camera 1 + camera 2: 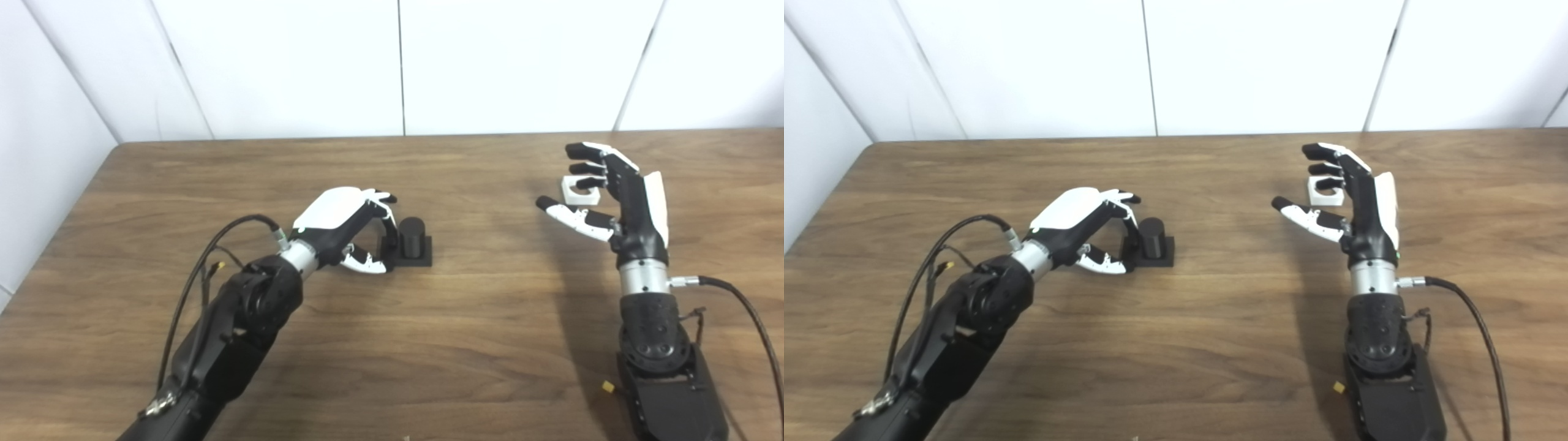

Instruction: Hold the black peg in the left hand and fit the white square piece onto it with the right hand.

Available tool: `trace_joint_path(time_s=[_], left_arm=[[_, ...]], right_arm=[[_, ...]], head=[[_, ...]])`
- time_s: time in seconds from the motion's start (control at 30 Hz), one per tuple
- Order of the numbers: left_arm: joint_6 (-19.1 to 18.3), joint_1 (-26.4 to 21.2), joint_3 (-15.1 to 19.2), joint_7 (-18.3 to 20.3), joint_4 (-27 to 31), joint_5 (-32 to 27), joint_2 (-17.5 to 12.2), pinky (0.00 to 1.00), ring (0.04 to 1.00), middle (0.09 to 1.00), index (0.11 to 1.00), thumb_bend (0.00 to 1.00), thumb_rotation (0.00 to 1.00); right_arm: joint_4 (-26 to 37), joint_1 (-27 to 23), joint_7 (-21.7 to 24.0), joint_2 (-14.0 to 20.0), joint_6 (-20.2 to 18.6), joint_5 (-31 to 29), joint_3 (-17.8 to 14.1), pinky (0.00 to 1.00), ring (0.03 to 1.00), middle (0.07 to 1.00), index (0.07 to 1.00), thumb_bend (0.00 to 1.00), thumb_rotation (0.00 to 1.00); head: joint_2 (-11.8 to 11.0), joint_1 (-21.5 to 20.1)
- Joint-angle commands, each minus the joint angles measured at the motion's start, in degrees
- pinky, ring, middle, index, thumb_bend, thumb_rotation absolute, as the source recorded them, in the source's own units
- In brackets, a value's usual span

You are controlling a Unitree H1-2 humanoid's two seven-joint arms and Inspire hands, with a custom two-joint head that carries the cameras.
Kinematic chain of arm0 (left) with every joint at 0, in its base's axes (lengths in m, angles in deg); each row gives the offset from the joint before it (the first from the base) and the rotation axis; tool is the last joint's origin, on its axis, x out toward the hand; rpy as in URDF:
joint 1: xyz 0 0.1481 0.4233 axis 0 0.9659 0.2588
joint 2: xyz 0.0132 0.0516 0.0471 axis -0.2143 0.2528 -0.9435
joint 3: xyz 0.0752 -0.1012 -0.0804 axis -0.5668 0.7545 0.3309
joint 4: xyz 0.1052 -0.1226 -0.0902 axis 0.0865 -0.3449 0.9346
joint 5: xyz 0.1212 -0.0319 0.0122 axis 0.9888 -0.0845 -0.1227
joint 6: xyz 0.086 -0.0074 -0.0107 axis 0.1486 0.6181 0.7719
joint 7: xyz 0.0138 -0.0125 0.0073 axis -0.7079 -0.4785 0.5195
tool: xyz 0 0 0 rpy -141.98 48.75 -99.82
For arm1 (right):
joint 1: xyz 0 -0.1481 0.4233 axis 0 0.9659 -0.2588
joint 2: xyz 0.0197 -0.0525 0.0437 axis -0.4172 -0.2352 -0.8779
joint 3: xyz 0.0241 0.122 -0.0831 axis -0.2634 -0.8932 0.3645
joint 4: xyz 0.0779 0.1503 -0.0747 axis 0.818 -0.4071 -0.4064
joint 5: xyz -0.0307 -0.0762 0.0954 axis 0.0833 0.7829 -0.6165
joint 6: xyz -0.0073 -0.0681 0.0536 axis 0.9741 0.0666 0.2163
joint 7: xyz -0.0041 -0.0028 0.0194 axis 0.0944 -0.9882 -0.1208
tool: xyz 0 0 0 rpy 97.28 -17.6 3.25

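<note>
Black peg upright on its square black base, mid-table on the wooden table. Left hand just beside it on the left, fingers curled over toward the peg, thumb low near the base edge; contact not clear. White square piece flat on the table, far right, well apart from the peg. Right hand raised in front of it, fingers half curled, empty, fingertips overlapping the piece in view.
</note>
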Motion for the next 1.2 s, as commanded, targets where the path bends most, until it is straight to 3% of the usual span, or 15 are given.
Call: trace_joint_path(time_s=[0.0,0.47,0.87,0.97,1.17], left_arm=[[-0.35,0.82,-0.42,1.03,1.74,0.28,-0.67,0.93,0.957,0.921,0.495,0.52,0.08],[0.54,4.01,-0.30,0.47,2.65,0.45,-1.07,0.93,0.967,0.929,0.496,0.52,0.08],[2.35,3.83,0.21,-0.87,0.32,0.40,-1.29,0.94,0.970,0.925,0.496,0.52,0.08],[2.98,3.72,0.32,-1.40,-0.27,0.19,-1.41,0.92,0.968,0.928,0.496,0.52,0.08],[3.02,3.67,0.62,-1.37,-0.55,0.39,-1.54,0.91,0.967,0.929,0.496,0.52,0.08]], right_arm=[[2.47,-2.93,-0.36,0.58,0.58,0.82,-0.41,0.59,0.677,0.727,0.690,0.65,0.13],[5.13,-5.49,1.86,4.54,-3.06,1.32,-1.95,0.62,0.696,0.731,0.695,0.67,0.13],[1.40,-13.19,10.96,16.82,-5.77,4.19,-0.51,0.62,0.747,0.775,0.697,0.70,0.17],[0.39,-15.72,15.03,19.78,-7.88,4.31,0.38,0.68,0.791,0.799,0.705,0.72,0.18],[-4.23,-20.98,21.03,24.92,-7.35,5.02,3.22,0.71,0.807,0.812,0.729,0.74,0.21]], head=[[0.01,-0.05],[-0.38,-7.42],[-0.81,-9.07],[-0.99,-9.19],[-1.56,-9.06]])
